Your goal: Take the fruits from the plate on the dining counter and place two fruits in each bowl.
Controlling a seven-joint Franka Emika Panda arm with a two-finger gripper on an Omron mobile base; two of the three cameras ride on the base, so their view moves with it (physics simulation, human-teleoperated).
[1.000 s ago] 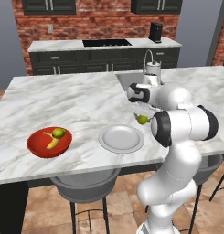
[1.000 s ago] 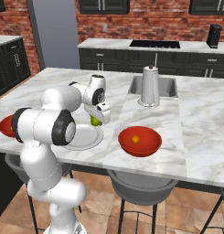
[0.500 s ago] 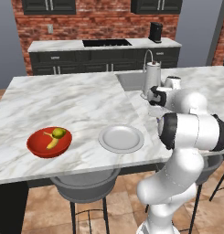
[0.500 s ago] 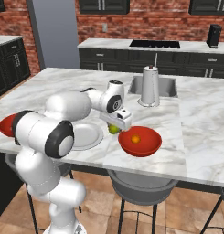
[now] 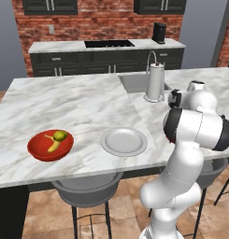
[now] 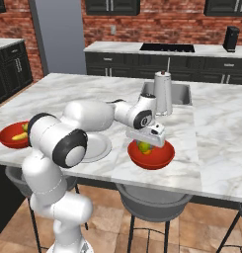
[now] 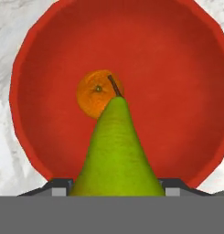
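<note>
My gripper (image 6: 145, 144) hangs just over the right red bowl (image 6: 164, 157) on the dining counter (image 6: 68, 91), shut on a yellow-green pear (image 6: 143, 147). In the hand view the pear (image 7: 115, 151) points stem-first down into that bowl (image 7: 177, 91), where a small orange fruit (image 7: 98, 93) lies; the fingertips show on either side of the pear. The left red bowl (image 5: 39, 150) holds a banana (image 5: 53, 145) and a green fruit (image 5: 60, 136). Between the bowls sits the pale grey plate (image 5: 124, 141), bare.
A tall paper towel holder (image 6: 162, 93) stands by the sink (image 6: 179, 94) just behind the right bowl. Grey stools (image 5: 88, 191) tuck under the counter's near edge. My own arm (image 6: 88, 116) stretches toward the right bowl.
The arm has swung right from above the plate to above the right bowl, carrying the pear with it. The bowls and plate have stayed put.
</note>
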